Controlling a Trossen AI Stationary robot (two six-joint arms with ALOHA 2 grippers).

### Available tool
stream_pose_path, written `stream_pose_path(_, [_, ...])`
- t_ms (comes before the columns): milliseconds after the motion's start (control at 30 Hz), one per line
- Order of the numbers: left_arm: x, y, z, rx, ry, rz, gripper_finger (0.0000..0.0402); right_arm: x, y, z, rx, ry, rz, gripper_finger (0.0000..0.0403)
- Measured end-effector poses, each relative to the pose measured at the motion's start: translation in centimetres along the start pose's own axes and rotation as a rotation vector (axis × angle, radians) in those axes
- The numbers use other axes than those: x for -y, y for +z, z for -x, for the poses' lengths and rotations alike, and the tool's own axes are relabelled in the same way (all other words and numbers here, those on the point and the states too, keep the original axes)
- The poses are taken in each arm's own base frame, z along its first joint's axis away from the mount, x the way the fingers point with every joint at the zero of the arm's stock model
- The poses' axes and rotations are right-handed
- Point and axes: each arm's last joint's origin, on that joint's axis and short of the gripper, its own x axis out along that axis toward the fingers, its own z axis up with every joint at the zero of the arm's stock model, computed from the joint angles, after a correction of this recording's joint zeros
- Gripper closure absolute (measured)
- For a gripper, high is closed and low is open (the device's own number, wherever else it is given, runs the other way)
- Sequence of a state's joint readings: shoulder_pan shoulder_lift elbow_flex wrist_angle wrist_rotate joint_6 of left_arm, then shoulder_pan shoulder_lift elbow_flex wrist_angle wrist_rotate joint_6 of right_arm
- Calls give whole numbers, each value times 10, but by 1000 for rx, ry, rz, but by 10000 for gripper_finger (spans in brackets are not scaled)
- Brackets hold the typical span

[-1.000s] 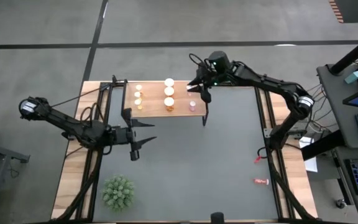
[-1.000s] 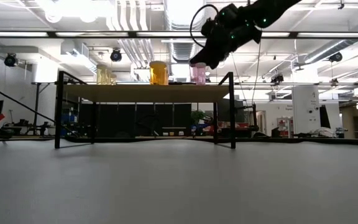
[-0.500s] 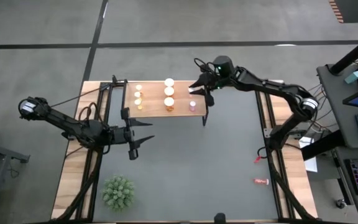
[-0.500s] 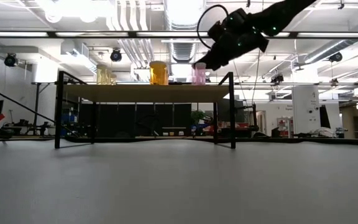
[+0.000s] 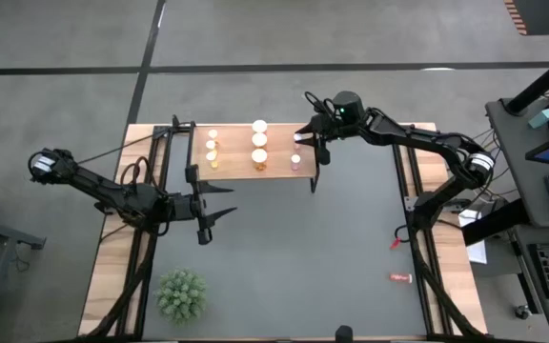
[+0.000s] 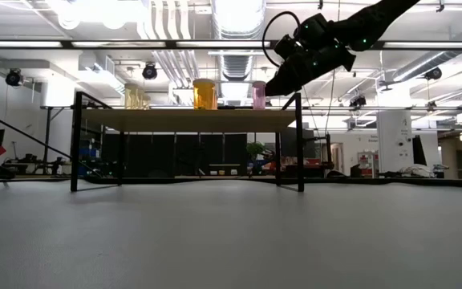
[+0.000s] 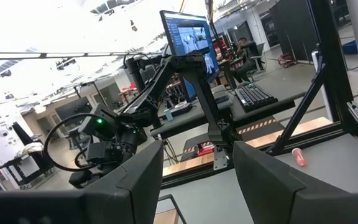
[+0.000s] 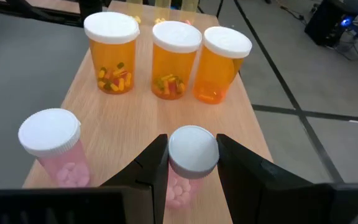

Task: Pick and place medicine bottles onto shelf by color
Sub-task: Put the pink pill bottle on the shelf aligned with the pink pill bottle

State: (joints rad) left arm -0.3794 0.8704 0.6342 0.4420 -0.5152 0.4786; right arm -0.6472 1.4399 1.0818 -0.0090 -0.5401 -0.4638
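From my seat, starting at the left edge of the table (image 5: 274, 286), my left arm reaches in over the wooden border and its left gripper (image 5: 219, 202) hangs above the grey top just in front of the shelf's left end, fingers spread apart with nothing between them. Near the table's front left corner sits the green spiky plant (image 5: 181, 293). The shelf (image 5: 236, 164) stands along the table's back edge, left of centre. At its left end I see the small yellow bottles (image 5: 212, 148) in a short row running front to back; at the middle stand three orange bottles (image 8: 165, 59), white caps on, also lined front to back. At the shelf's right end are two pink bottles: one pink bottle (image 8: 51, 149) stands free on the board, and the other pink bottle (image 8: 188, 163) sits between the fingers of my right gripper (image 8: 191, 169). The fingers flank it closely on both sides, partly closed; whether they are actually pressing it I cannot tell, and the low view shows it upright on the board's right end (image 6: 258, 95) with the gripper just to its right and above. The right arm comes in from the table's right edge, over the back right corner. Near the right edge, toward the front, lie two small red items (image 5: 400, 277), too small to identify.
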Motion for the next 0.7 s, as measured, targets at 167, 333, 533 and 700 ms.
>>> stream_pose_path(167, [0, 0, 0, -1, 0, -1, 223, 0, 2, 0, 7, -2, -14, 294])
stream_pose_path(333, [0, 0, 0, -2, 1, -1, 223, 1, 2, 0, 19, -8, -42, 294])
stream_pose_path(533, [0, 0, 0, -2, 1, -2, 223, 1, 2, -1, 18, -7, -75, 294])
stream_pose_path(700, [0, 0, 0, -3, 1, -2, 223, 0, 1, -1, 15, -5, -94, 294])
